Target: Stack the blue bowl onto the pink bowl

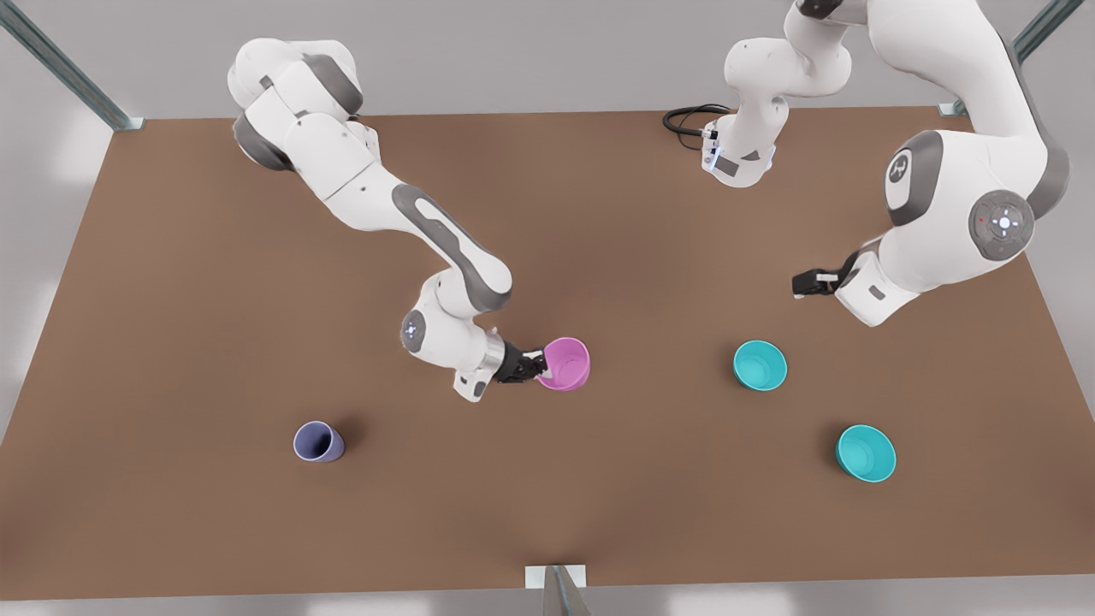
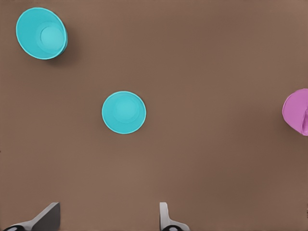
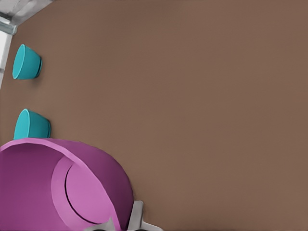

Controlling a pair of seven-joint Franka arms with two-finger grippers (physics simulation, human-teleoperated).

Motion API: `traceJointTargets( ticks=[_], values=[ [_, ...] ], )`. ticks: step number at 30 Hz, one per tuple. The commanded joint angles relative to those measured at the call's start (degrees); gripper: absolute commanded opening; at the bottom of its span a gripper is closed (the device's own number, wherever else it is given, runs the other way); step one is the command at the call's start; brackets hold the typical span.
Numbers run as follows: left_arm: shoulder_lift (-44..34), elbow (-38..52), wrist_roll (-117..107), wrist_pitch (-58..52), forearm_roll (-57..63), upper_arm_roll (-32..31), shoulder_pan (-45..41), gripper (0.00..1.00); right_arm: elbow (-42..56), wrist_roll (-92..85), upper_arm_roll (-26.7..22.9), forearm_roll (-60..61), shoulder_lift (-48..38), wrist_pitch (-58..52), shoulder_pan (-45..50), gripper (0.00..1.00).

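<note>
1. Right gripper (image 1: 537,366) clamped on the rim of the pink bowl (image 1: 565,364), near mid-desk; bowl tipped, with its opening turned sideways.
2. Left gripper (image 1: 802,283) poised above the desk (image 1: 214,299) toward the front view's right, fingers (image 2: 164,217) apart, nothing between them; seemingly waiting.
3. Two look-alike turquoise bowls upright on the desk, well apart from the pink one: the blue bowl (image 1: 760,365) closer to it, a second turquoise bowl (image 1: 866,453) farther toward the front view's right.
4. Lavender cup (image 1: 318,441) alone toward the front view's left, apart from everything.
5. Risks, judged from here:
   - Pinch on one thin wall only, so possible slipping or swinging of the pink bowl if moved fast.
   - Release while tilted: likely rolling or landing on its side, leaving no level base for stacking.
   - Two identical turquoise bowls: easy confusion over which to lift.
   - If both arms converge near mid-desk: chance of collision.
</note>
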Motion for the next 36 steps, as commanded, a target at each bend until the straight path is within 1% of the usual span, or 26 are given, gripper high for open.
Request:
traceJointTargets(
  ticks=[1,2,3,4,5,6,12,13,14,15,19,21,23,24,25,26,27,28,29,30,31,32,33,35,36],
  values=[
    [0.9,1.2,0.4,-0.7,-0.6,0.0,0.0,1.00,2.6,39.9,-0.4,0.7,2.0,3.3,1.4,0.21],
    [1.0,1.2,0.5,-0.6,-0.6,0.0,0.1,1.00,2.6,40.0,-0.5,0.6,2.4,3.3,1.5,0.21],
    [0.9,1.2,1.0,-0.6,-0.7,0.0,0.1,1.00,2.3,42.0,-2.5,0.5,2.4,3.3,3.6,0.21],
    [0.9,1.2,1.9,-0.7,-0.9,-0.1,0.1,1.00,2.3,43.6,-7.3,0.6,2.3,3.3,8.1,0.21],
    [1.1,1.2,2.0,-0.6,-0.9,-0.2,0.0,1.00,2.3,44.6,-8.4,0.6,2.4,3.3,9.4,0.21],
    [1.5,1.1,2.0,-0.5,-0.9,-0.4,0.0,1.00,2.4,45.0,-9.2,0.5,2.7,3.3,9.9,0.21],
    [1.1,2.2,1.4,-2.0,-2.6,-0.2,-0.1,1.00,5.6,45.1,-9.3,0.1,6.1,3.3,10.6,0.21],
    [1.2,2.4,1.3,-2.0,-2.6,-0.1,-0.1,1.00,6.1,45.0,-9.3,-0.1,6.5,3.3,10.7,0.31],
    [1.2,2.4,1.3,-2.4,-2.6,-0.1,-0.1,1.00,6.1,44.9,-9.3,-0.1,6.6,3.3,11.0,0.56],
    [1.4,2.5,1.3,-2.4,-2.5,-0.1,0.0,1.00,6.2,44.6,-9.4,-0.2,6.6,3.3,11.0,1.00],
    [1.2,3.0,1.5,-4.2,-2.5,0.4,0.0,1.00,7.0,44.1,-9.5,-0.2,6.1,2.1,10.6,1.00],
    [1.5,3.0,2.0,-4.3,-2.5,0.5,0.1,1.00,9.2,44.3,-11.8,0.3,3.7,-5.9,9.5,1.00],
    [1.6,3.0,2.4,-4.2,-2.4,0.5,0.3,1.00,10.2,44.6,-12.1,-0.2,0.1,-17.7,4.1,1.00],
    [2.2,3.0,2.4,-3.9,-2.8,1.0,0.3,1.00,10.3,44.5,-13.6,-1.6,-2.6,-25.6,1.4,1.00],
    [3.9,2.9,2.7,-3.5,-7.9,1.9,0.3,1.00,10.5,43.9,-18.0,-8.4,-5.6,-35.5,0.1,1.00],
    [4.7,2.7,4.8,-2.8,-7.9,3.3,0.4,1.00,12.8,43.8,-20.4,-17.8,-6.4,-43.0,-0.7,1.00],
    [5.9,2.3,5.7,-1.8,-8.1,4.6,0.3,1.00,15.0,42.5,-20.9,-23.8,-6.8,-50.6,-4.1,1.00],
    [6.9,2.3,5.7,0.6,-8.8,4.7,0.4,1.00,20.4,32.3,-20.8,-31.1,-6.2,-59.5,-9.8,1.00],
    [8.6,2.3,5.7,3.6,-8.9,4.7,0.4,1.00,25.1,18.6,-21.2,-33.0,-6.6,-68.9,-14.9,1.00],
    [10.8,2.3,7.9,5.6,-9.1,4.7,2.4,1.00,31.5,11.6,-21.2,-35.5,-6.7,-77.6,-18.1,1.00],
    [11.7,-0.6,10.2,11.4,-10.8,4.7,4.2,1.00,34.8,6.3,-21.2,-41.1,-6.8,-80.8,-18.9,1.00],
    [12.1,-5.4,12.5,18.4,-10.8,4.8,4.3,1.00,36.1,5.6,-21.1,-43.3,-10.0,-85.1,-18.8,1.00],
    [13.8,-7.4,13.4,24.1,-10.8,4.8,4.4,1.00,34.9,5.6,-22.0,-44.2,-16.2,-86.3,-17.9,1.00],
    [17.8,-8.6,18.7,31.0,-11.3,4.7,5.8,1.00,23.3,5.5,-22.3,-46.9,-31.7,-85.5,-17.0,1.00],
    [18.6,-9.4,20.9,31.4,-11.4,4.8,6.0,1.00,17.5,5.7,-22.3,-46.9,-37.1,-82.8,-17.1,1.00]
  ],
)
